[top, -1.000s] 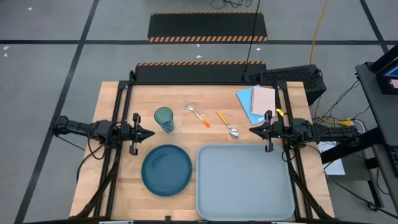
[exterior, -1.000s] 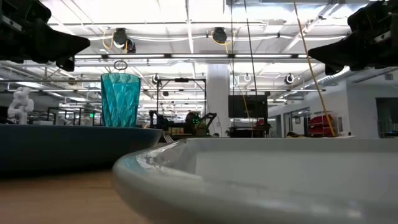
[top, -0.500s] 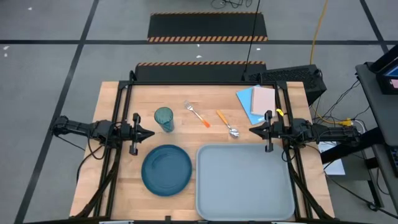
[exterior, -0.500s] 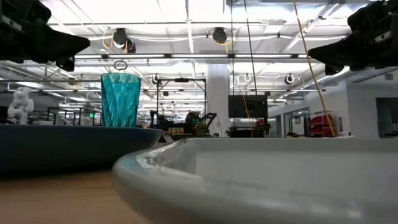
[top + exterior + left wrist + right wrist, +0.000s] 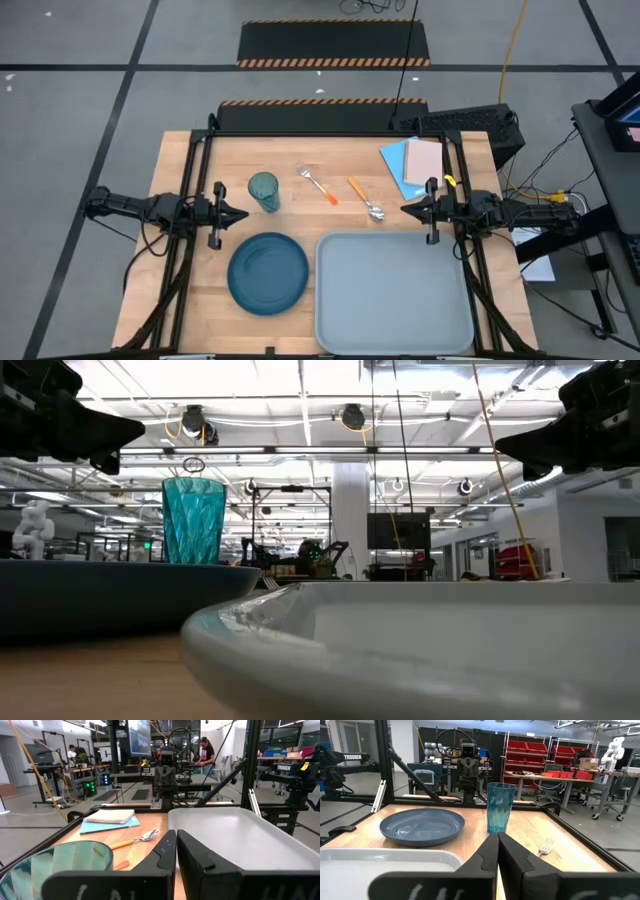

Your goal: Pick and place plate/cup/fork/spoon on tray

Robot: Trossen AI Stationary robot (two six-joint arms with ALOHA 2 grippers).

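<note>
— Two pieces of cutlery: how do they lie?
— Orange-handled fork [image 5: 317, 184] and orange-handled spoon [image 5: 366, 199] lie side by side, parallel and slanted, handles toward each other, behind the pale grey-blue rectangular tray [image 5: 394, 292], which holds nothing.
— And the dishes?
— Round dark teal plate [image 5: 267, 272] sits left of the tray; translucent teal tumbler [image 5: 264, 191] stands upright behind it.
— Grippers?
— Left gripper [image 5: 244, 214] and right gripper [image 5: 404, 210] hover at opposite table edges, fingers pressed together, holding nothing.

One camera looks straight down on the table [image 5: 300, 150], another sits level at its top, and both wrist cameras face inward, sharing the cup [image 5: 500, 807].
</note>
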